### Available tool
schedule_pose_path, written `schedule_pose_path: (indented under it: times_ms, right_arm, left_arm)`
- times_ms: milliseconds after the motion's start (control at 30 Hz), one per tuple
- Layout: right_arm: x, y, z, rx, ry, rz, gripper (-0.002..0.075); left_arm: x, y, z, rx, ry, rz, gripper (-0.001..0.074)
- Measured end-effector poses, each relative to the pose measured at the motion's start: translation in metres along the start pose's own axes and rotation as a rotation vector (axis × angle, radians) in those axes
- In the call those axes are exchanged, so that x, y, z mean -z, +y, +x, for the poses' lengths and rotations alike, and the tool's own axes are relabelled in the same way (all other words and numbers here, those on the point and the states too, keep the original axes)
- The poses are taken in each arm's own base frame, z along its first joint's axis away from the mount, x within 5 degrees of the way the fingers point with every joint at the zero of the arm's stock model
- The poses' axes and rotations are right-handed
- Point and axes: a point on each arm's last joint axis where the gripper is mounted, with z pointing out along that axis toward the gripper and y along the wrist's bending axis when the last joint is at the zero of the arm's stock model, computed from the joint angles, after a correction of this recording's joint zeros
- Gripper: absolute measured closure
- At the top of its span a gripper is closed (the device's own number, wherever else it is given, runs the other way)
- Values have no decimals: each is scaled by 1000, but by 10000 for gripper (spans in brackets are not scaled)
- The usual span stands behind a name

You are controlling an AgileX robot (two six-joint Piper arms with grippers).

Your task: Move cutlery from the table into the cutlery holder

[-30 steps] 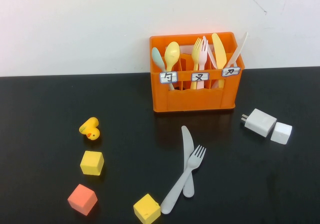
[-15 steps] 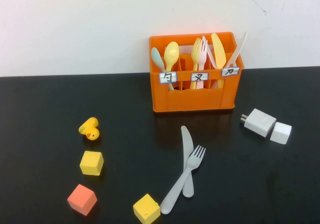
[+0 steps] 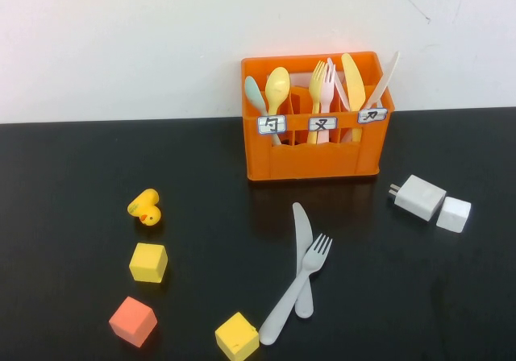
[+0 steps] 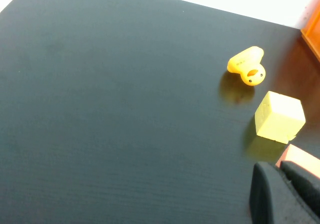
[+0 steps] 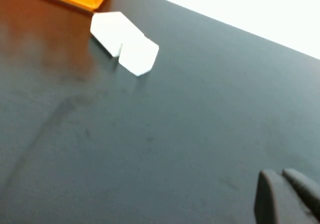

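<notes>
high view is showing the greyish-white fork (image 3: 297,290) lying across the greyish-white knife (image 3: 302,258) on the table (image 3: 72,168), so grabbing one is risking dragging the other short of the cutlery holder (image 3: 316,161), while the left gripper (image 4: 280,186) and right gripper (image 5: 282,191), seen only in their wrist views, are sitting closed and empty.

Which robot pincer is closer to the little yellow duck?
Left. The left pincer sits by the blocks near the duck. The right pincer is over by the white charger.

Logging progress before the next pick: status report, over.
Left gripper and right gripper above table, jaws shut. Knife and fork crossed on table, near holder. Path unobstructed.
</notes>
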Motion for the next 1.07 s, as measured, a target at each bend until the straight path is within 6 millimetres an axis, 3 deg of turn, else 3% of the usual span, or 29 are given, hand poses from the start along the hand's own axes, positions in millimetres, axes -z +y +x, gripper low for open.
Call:
schedule_pose_path:
  times_ms: [233,533,1067]
  right_arm:
    - [-8,3,16,-77,34,14,728]
    - [-9,-3,18,-325,20,101,728]
    - [-9,-4,18,-447,13,107,728]
  left_arm:
    - [0,0,0,1,0,0,736]
    - [0,0,0,2,0,1,736]
    - [0,0,0,2,0,1,736]
